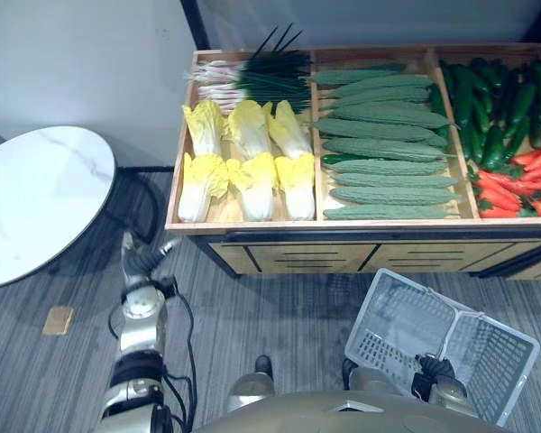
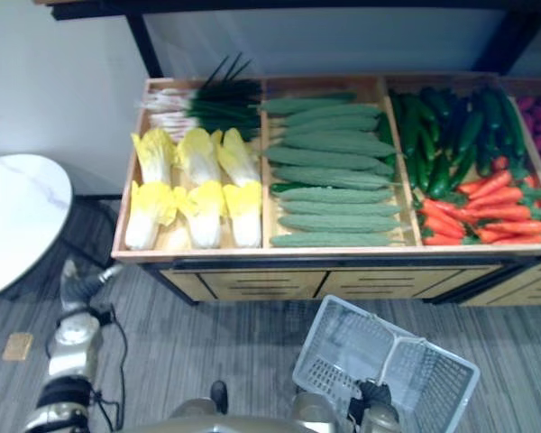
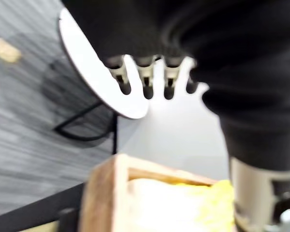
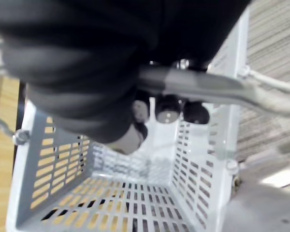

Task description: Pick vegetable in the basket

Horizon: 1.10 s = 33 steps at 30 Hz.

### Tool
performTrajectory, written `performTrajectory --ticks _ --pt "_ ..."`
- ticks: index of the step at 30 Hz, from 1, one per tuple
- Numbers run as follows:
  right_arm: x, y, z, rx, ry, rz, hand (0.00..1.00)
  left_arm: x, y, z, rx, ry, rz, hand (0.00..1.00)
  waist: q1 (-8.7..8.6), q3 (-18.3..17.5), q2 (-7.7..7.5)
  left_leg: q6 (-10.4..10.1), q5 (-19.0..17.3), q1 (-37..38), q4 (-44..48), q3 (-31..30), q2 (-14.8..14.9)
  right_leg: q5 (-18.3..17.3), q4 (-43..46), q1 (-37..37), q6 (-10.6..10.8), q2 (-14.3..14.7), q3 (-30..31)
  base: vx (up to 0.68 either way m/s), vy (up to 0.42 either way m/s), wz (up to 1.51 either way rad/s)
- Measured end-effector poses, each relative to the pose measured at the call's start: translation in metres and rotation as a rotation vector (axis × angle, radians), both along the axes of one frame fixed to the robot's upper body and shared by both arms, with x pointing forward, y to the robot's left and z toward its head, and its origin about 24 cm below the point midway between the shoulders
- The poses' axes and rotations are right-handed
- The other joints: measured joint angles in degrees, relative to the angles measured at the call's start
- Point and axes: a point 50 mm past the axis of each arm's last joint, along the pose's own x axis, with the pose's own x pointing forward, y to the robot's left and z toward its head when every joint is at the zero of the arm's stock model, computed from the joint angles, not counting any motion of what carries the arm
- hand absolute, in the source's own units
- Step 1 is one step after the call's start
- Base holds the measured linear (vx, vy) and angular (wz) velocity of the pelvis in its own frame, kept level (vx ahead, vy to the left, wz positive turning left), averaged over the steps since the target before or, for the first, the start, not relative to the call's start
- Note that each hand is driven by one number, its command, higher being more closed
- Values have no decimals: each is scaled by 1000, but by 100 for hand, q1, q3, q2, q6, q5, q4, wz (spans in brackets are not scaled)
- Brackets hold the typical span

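Left eye view: yellow-white cabbages [image 1: 201,185] point away, near and ahead of my empty, slack-fingered left hand [image 1: 144,262]; my right hand [image 1: 435,370] clasps the grey plastic basket [image 1: 392,329].

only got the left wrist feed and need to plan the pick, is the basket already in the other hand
Observer: Yes. The right hand is curled round the handle of the white basket, held low in front of the wooden stand.
Operator: anything in it yet
Observer: No, the right wrist view shows its mesh floor bare.
Operator: what's past the yellow stuff i can see
Observer: Those napa cabbages fill the left compartment with green onions behind them. Bumpy green gourds fill the middle one, and dark green and red vegetables fill the right.
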Motion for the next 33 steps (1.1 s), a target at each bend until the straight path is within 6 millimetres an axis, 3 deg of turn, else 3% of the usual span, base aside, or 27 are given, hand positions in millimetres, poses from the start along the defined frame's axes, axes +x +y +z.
performTrajectory --ticks 4,7,13,16,18,23,33 --pt "-8 -9 1 -33 29 16 100 10 10 35 130 -85 10 0 -54 -35 60 20 65 36 -97 61 -32 27 -30 -32 23 -25 15 -61 1 -4" --pt "-14 -18 3 -62 49 21 100 15 9 46 193 -98 -2 0 -61 -85 142 25 80 57 -152 117 -42 38 -77 -40 40 -18 32 -9 -2 -6" --pt "-10 -23 6 -85 45 42 100 42 -10 68 315 -106 -116 0 -76 -80 196 21 80 -52 -152 118 -38 46 -97 -130 39 -11 23 32 -3 1" --pt "-4 -26 8 -96 34 57 100 58 -22 78 361 -103 -160 0 -108 -19 262 18 81 -114 -151 121 -65 48 -95 -200 42 -18 22 63 -2 0" --pt "7 -28 10 -107 14 67 100 66 -27 83 377 -93 -185 0 -221 90 315 17 82 -132 -150 125 -79 49 -94 -217 43 -27 14 41 -1 1" --pt "32 -29 17 -129 -41 83 100 87 -48 107 466 -132 -252 0 -305 399 446 -33 114 -364 -150 179 -57 65 10 -536 61 -36 52 -5 -7 -5" --pt "56 -27 24 -153 -94 101 100 93 -64 91 567 -30 -332 0 -394 694 504 -42 109 -527 -121 443 -16 194 -16 -800 99 5 195 12 -12 -11"
